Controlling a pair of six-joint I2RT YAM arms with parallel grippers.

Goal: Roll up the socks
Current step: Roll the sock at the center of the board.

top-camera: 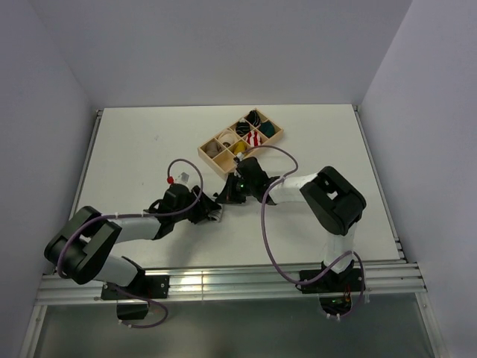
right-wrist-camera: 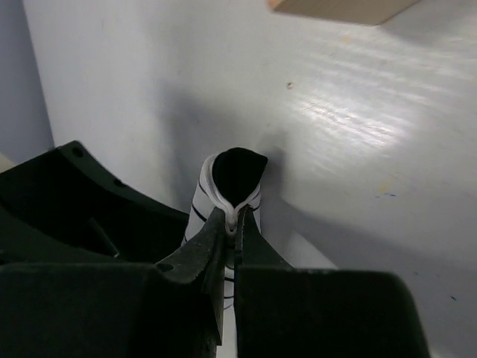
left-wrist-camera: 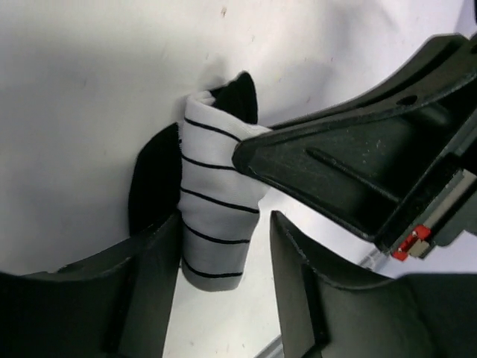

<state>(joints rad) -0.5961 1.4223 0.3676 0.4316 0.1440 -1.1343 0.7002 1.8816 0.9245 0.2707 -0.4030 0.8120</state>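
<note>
The white sock with thin black stripes [left-wrist-camera: 216, 186] stands partly rolled on the table, its black end [right-wrist-camera: 237, 173] on top. My right gripper [right-wrist-camera: 237, 218] is shut on the sock's upper edge; it also shows in the left wrist view [left-wrist-camera: 350, 168] and the top view [top-camera: 226, 197]. My left gripper [left-wrist-camera: 218, 224] is open, its jaws either side of the sock's lower part, the left finger [left-wrist-camera: 153, 268] against it. In the top view the left gripper [top-camera: 211, 212] meets the right one and partly hides the sock. No mustard-yellow sock lies loose; a yellow bundle [top-camera: 240, 148] sits in the tray.
A wooden tray [top-camera: 273, 136] with several compartments stands just beyond the grippers, holding rolled bundles, among them a red-and-white one [top-camera: 254, 139]. Its corner shows in the right wrist view [right-wrist-camera: 335, 7]. White walls enclose the table on three sides.
</note>
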